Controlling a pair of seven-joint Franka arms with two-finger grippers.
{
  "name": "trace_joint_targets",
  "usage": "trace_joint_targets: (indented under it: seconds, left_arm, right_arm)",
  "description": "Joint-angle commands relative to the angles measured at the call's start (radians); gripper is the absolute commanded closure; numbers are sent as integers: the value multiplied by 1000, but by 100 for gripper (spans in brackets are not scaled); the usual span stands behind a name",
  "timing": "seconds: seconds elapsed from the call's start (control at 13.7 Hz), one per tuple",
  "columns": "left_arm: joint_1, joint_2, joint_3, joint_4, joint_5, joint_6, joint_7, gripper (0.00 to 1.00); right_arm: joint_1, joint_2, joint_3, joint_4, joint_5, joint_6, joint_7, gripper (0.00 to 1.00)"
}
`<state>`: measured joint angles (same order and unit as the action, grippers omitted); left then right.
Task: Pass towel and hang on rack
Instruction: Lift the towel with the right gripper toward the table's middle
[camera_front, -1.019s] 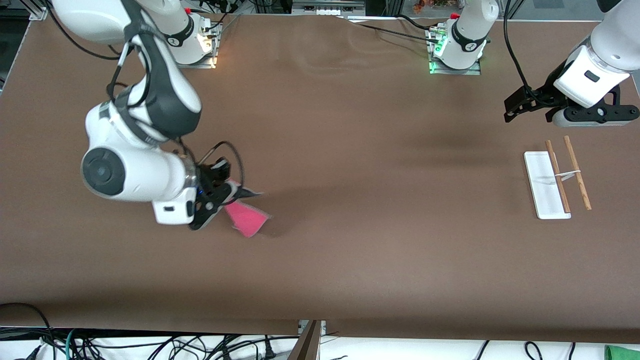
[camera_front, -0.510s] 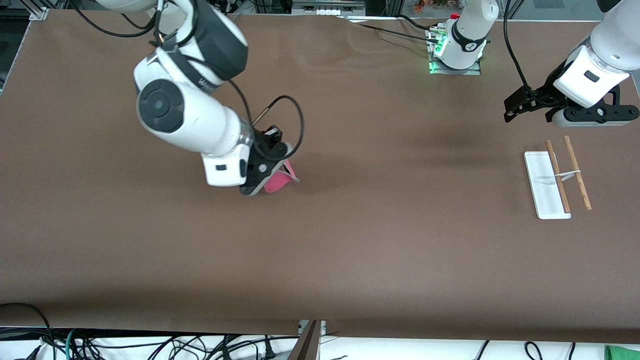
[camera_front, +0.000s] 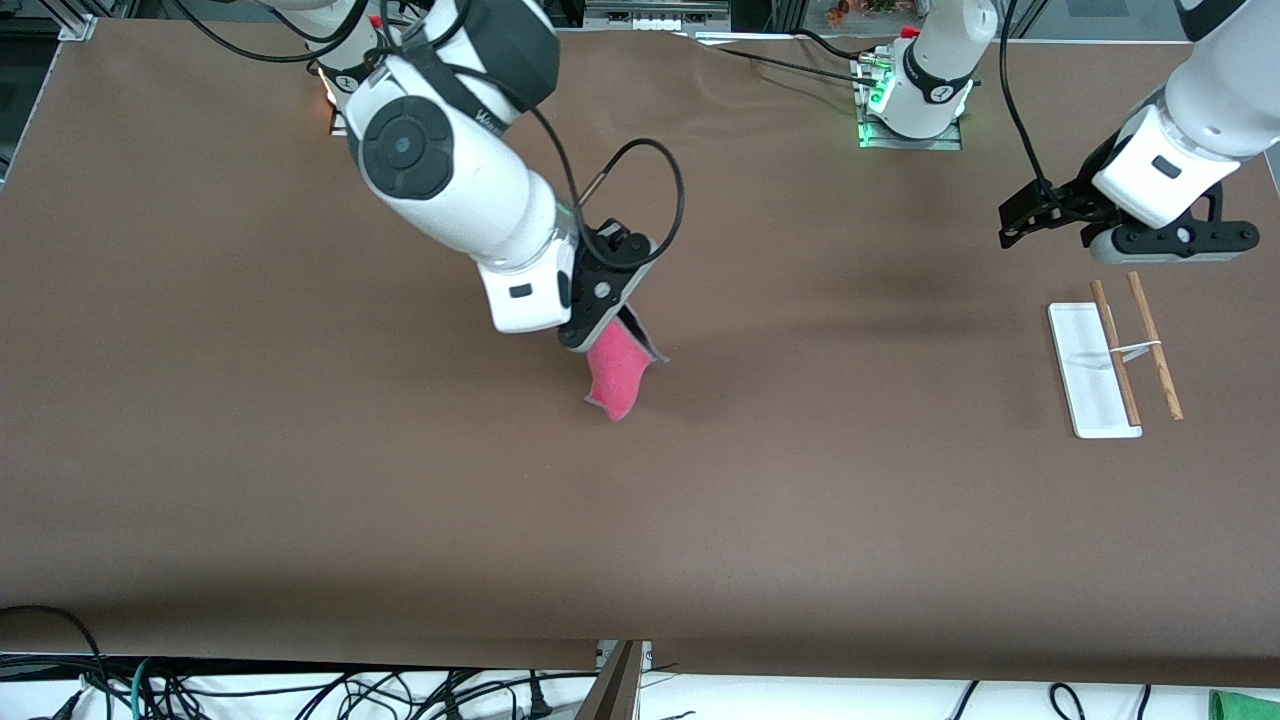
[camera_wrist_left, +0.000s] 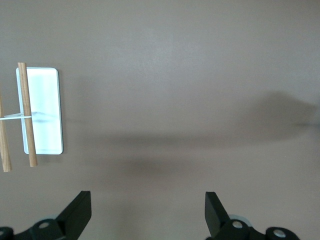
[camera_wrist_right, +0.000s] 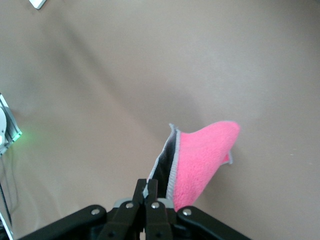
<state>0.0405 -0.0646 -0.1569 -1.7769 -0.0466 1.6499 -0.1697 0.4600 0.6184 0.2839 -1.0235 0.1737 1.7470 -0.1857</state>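
Towel (camera_front: 617, 374) is pinched by one edge in the right gripper (camera_front: 612, 322), fingers clamped tight on the cloth. It hangs down from the jaws, clear of the table (camera_front: 300, 450), over the middle of the surface. Pink-red terry face shows to the front camera; the thin grey edge runs along the upper side by the fingers. In the right wrist view the towel (camera_wrist_right: 202, 160) droops away from the closed fingertips (camera_wrist_right: 151, 192), folded on itself, pink face outward, with a darker grey inner face beside the trim. Its shadow falls on the brown cover just beside it.

Right arm reaches in from its base at the top of the front view, wrist tilted toward the table centre, black cable looping over the gripper.

Left gripper (camera_front: 1018, 218) hovers over the table at the left arm's end, jaws spread wide, nothing between them. Left wrist view shows both fingers (camera_wrist_left: 77, 212) apart with bare table between them. That arm is moving slowly.

Rack (camera_front: 1115, 355) sits on the table at the left arm's end, nearer the front camera than the left gripper. White flat base, two thin wooden rods running parallel, joined by a metal crosspiece. Same rack (camera_wrist_left: 37, 112) shows at the edge of the left wrist view. Nothing on it; towel and rack are well apart.
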Motion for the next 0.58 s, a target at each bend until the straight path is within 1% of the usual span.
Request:
trace_joint_targets:
  seconds: [0.0,0.15,0.29,0.36,0.44,0.51]
  left_arm:
    - [-7,86,-1,63,-22,-4,-1,0]
    - [-8,153,0,95,-103,-1,3,0]
    - [-8,247,0,151,-130,-2,4,0]
    - [-13,279,0,165,-131,-2,6,0]
    - [-19,311,0,166,-163,-2,7,0]
    - [-22,340,0,168,-220,-1,28,0]
  right_arm:
    - [34,-20,5,0,-5,31,45,100]
    - [49,-20,5,0,-5,61,46,100]
    - [71,-20,3,0,-6,80,46,100]
    - [86,-20,0,0,-6,85,52,100]
    - [97,-20,0,0,-8,91,58,100]
    - [103,-20,1,0,-8,104,58,100]
